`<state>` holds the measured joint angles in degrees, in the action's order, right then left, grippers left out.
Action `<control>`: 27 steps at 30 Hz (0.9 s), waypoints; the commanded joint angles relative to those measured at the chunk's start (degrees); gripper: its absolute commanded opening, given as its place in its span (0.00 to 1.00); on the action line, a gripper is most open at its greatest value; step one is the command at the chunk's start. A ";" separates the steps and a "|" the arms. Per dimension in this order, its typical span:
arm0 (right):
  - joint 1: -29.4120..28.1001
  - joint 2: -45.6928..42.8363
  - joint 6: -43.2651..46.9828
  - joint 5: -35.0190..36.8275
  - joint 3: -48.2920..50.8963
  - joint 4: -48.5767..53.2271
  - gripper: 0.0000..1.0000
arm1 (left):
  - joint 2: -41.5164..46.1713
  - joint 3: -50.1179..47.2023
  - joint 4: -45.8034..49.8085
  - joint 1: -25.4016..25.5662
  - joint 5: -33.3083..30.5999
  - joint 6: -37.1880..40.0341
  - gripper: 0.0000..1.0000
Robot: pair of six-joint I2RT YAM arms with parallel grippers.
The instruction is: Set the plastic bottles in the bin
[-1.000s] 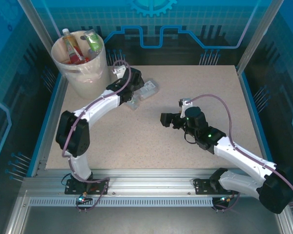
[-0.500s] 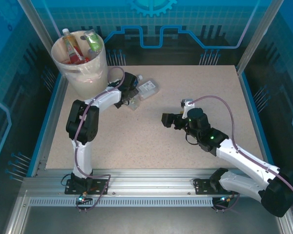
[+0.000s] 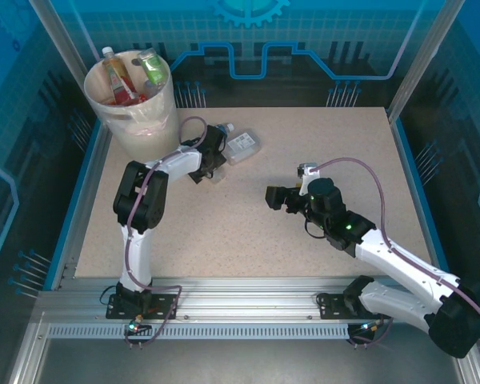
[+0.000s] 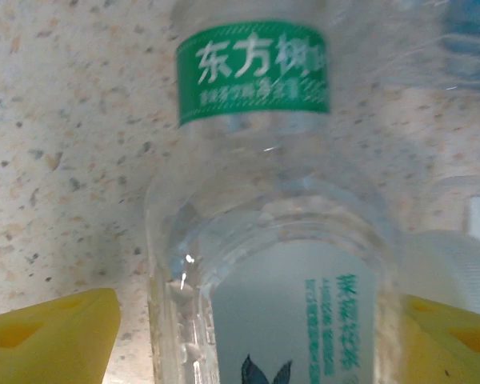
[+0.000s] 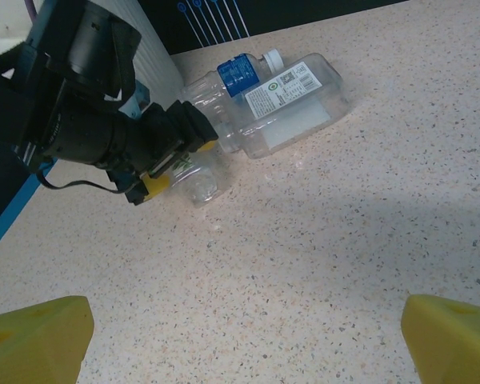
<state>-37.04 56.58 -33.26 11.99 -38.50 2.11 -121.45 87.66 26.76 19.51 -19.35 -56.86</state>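
Note:
A clear bottle with a green label [image 4: 256, 72] lies on the table between the yellow fingers [image 4: 52, 336] of my left gripper [image 4: 260, 320]. The jaws are open and straddle it, with a small gap on the left side. From above, my left gripper [image 3: 211, 165] sits low beside the bin [image 3: 140, 120], which holds an orange bottle [image 3: 120, 84] and a green-labelled one [image 3: 152, 68]. Just beyond lie a blue-labelled bottle [image 5: 228, 84] and a flat clear bottle with a white label [image 5: 296, 104]. My right gripper [image 3: 274, 196] hangs open over bare table at mid-right.
The speckled table [image 3: 320, 144] has a blue raised edge [image 3: 78, 204] on the left, with metal frame posts at the corners. The left arm's folded elbow [image 3: 136, 200] stands over the left half.
My left arm has folded up and its gripper has drawn back a little to the left, settling around the green-labelled bottle. The right arm has barely moved.

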 commanded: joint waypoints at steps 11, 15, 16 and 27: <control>0.58 0.27 0.27 -1.35 0.45 -0.18 1.00 | 2.14 -4.51 -6.00 -0.87 3.01 6.09 0.65; 0.49 0.82 1.80 -3.36 0.18 -0.94 1.00 | 2.91 -4.77 -6.42 -0.87 2.96 8.29 0.59; 0.39 0.90 2.19 -3.41 0.16 -1.31 1.00 | 3.39 -5.22 -6.90 -0.79 3.00 8.86 0.57; -1.16 2.02 6.48 -2.04 -0.26 -4.64 1.00 | 13.26 -15.19 -19.54 1.86 1.80 18.79 0.46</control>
<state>-37.47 58.13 -28.67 9.65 -38.26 0.08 -112.84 74.11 13.43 19.94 -17.10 -43.33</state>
